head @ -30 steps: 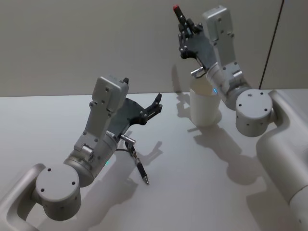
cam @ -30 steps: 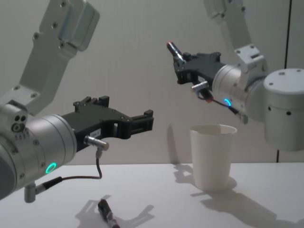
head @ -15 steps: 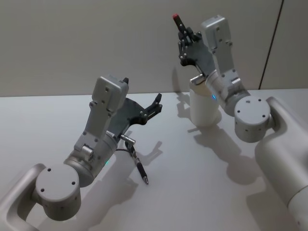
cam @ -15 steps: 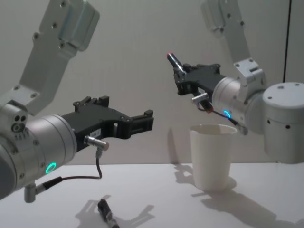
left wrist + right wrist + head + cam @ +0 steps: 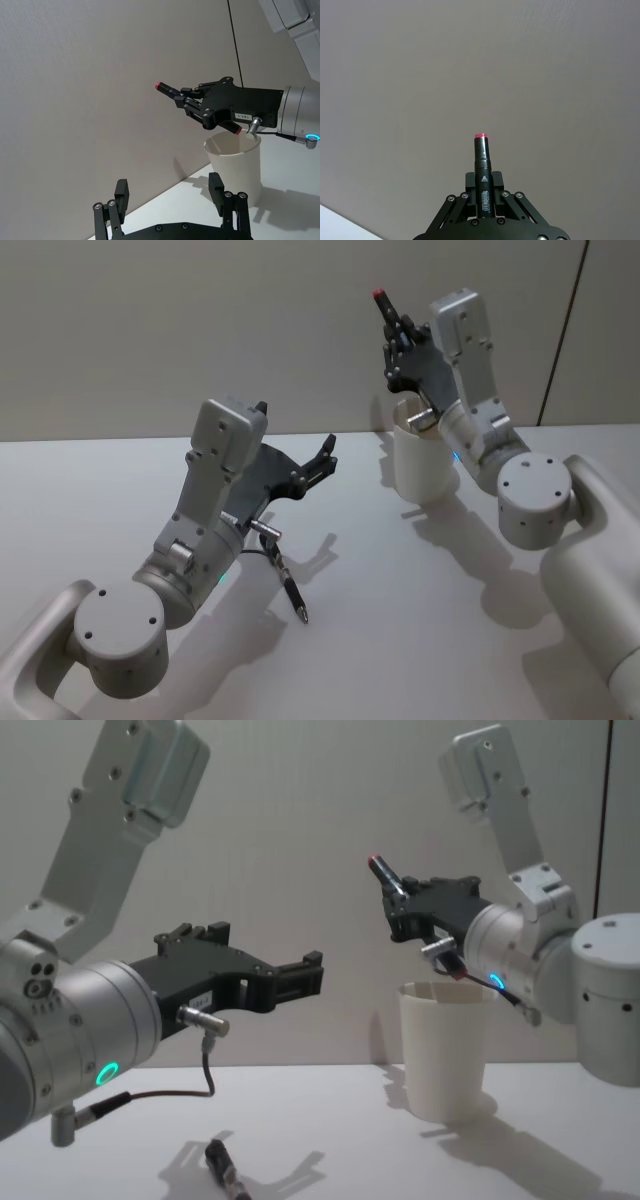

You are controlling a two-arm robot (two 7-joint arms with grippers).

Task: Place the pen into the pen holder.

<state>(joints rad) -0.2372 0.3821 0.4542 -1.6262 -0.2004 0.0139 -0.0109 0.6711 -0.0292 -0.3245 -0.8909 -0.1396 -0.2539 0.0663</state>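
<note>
The pale desk (image 5: pixel 420 630) carries the things, and both arms are raised above it. The left gripper (image 5: pixel 169 187) hangs in mid-air with its fingers spread wide and nothing between them; a small white label sits on its black body, too small to read. The right gripper (image 5: pixel 402 902) is up over the far side of the desk, its fingers clamped on the pen (image 5: pixel 383 872). A white label on its side carries dark print that cannot be made out. Directly below those fingers stands the white paper cup (image 5: pixel 440 1055), upright on the desk with its mouth open. The pen is black with red ends. Its long axis is tilted: one red end sticks up and out past the fingertips, away from the cup, and the other red end comes out beneath the gripper at the cup's rim. White print runs along the barrel, too fine to read. A second pen (image 5: pixel 293 597) lies flat on the desk below the left fingers, well apart from the cup.
</note>
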